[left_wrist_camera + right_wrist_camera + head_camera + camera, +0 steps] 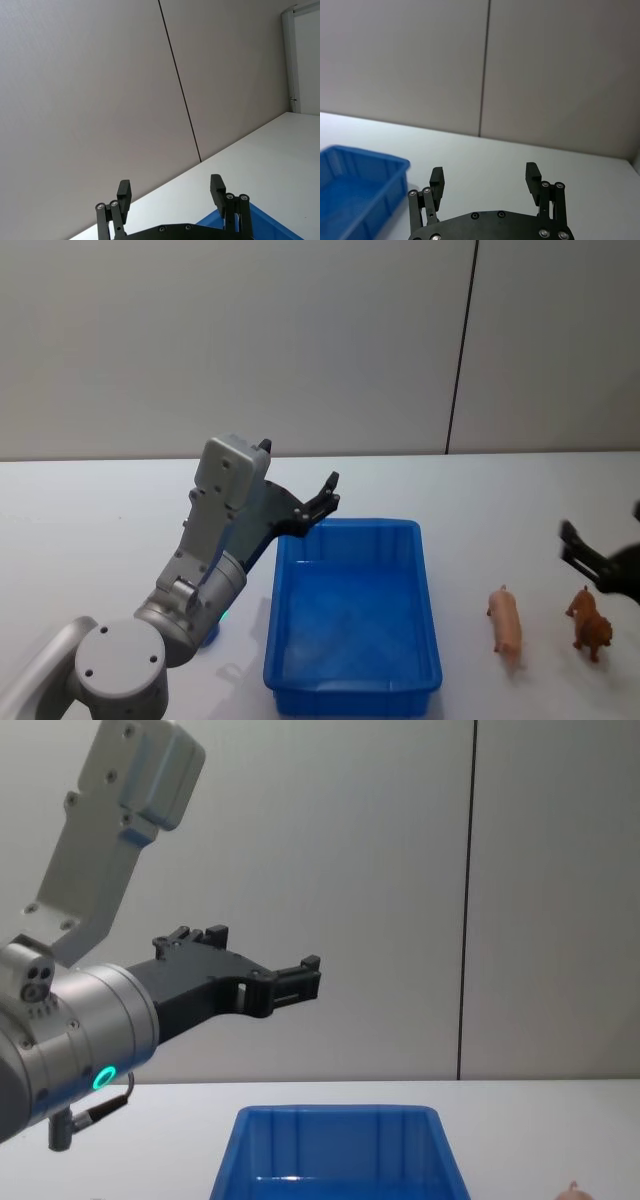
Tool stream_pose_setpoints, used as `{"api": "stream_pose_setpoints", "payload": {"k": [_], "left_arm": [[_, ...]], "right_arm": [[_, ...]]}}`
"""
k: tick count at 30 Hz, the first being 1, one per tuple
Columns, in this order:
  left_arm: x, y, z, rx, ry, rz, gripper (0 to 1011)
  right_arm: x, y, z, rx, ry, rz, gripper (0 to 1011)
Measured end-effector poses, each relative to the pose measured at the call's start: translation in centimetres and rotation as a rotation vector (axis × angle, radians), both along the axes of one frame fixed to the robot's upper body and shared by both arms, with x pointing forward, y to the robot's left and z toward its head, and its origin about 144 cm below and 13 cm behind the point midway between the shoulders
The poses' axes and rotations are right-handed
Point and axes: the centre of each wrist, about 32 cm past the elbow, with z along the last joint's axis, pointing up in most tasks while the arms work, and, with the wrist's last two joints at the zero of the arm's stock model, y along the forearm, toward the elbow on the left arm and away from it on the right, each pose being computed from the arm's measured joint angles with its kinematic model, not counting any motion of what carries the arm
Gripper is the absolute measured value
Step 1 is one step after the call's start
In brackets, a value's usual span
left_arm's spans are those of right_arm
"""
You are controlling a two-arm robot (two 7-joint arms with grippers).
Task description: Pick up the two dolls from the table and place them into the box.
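The pale pink doll point(505, 621) lies on the white table point(90, 530) just right of the blue box point(352, 695). The brown lion doll point(591, 623) stands a little farther right. Nothing lies inside the box. My right gripper point(603, 530) hovers open at the right edge, above and slightly behind the lion doll, touching neither doll. In its wrist view the right gripper point(485, 176) holds nothing, with the box point(357, 185) off to one side. My left gripper point(326, 496) hangs open and empty over the box's far left corner, well above it.
A grey wall with a dark vertical seam point(459, 360) rises behind the table. The left arm's large elbow joint point(120, 670) sits low at the near left of the box. Bare tabletop stretches left of the box and behind the dolls.
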Motion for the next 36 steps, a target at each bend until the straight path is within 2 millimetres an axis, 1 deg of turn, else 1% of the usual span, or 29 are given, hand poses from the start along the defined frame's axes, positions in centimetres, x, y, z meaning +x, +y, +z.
{"api": "stream_pose_setpoints", "payload": {"k": [7,15,24,36], "left_arm": [[0.0,0.0,0.0,0.000,0.000,0.000,1001],[0.0,0.0,0.0,0.000,0.000,0.000,1001],[0.0,0.0,0.0,0.000,0.000,0.000,1001],[0.0,0.0,0.0,0.000,0.000,0.000,1001]], "right_arm": [[-1.9,-2.4,-0.7,-0.064,0.081,-0.057,1001],[-2.8,-3.6,-1.2,-0.122,0.148,-0.071,1001],[-2.6,-4.0,-1.8,-0.171,0.209,-0.039,1001],[-2.1,-3.5,-2.9,-0.207,0.282,0.017,1001]]}}
